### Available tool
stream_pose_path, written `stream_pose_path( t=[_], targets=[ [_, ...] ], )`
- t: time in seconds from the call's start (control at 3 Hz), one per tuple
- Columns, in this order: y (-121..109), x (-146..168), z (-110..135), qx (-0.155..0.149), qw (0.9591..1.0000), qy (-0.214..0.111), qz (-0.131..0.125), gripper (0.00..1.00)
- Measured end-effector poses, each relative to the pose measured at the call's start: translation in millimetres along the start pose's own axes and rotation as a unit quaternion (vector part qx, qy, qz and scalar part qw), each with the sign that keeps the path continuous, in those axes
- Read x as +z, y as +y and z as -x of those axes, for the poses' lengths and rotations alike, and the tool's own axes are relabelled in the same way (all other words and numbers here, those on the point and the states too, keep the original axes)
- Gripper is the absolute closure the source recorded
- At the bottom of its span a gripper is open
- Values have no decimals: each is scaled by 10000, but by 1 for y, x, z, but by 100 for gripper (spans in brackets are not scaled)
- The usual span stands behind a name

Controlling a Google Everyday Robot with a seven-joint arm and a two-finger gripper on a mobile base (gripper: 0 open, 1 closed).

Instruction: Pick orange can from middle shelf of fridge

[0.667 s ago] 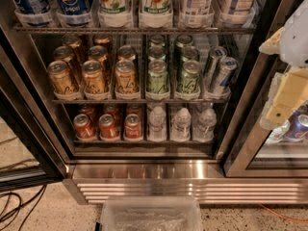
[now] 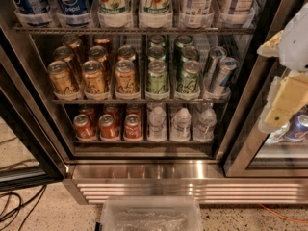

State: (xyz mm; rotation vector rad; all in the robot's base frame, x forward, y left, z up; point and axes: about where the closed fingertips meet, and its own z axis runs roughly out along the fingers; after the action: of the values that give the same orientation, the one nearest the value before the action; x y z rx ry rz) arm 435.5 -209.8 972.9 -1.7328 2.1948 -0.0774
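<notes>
The fridge [image 2: 144, 170] stands open in front of me. Several orange cans with dark cursive lettering stand in rows at the left of the middle shelf [image 2: 139, 100]; the front three are at the rail, the middle one being this orange can [image 2: 94, 78]. My gripper [image 2: 285, 102], white and cream, hangs at the far right in front of the right door frame. It is well to the right of the orange cans and outside the shelf opening, and holds nothing that I can see.
Pale green cans [image 2: 158, 76] and tilted silver cans [image 2: 217, 69] fill the shelf's right half. Red cans [image 2: 109, 126] and water bottles [image 2: 182, 124] sit below, large cans [image 2: 113, 4] above. A clear plastic bin [image 2: 150, 214] lies on the floor in front. Cables [image 2: 14, 211] lie left.
</notes>
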Motion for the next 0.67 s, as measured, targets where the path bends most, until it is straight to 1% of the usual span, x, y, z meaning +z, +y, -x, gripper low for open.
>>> stream_pose_path(
  t=[0.33,0.67],
  targets=[
    [9,9,5,-89,9995,-299,39,0],
    [26,22,14,-194,9969,-762,37,0]
  ],
)
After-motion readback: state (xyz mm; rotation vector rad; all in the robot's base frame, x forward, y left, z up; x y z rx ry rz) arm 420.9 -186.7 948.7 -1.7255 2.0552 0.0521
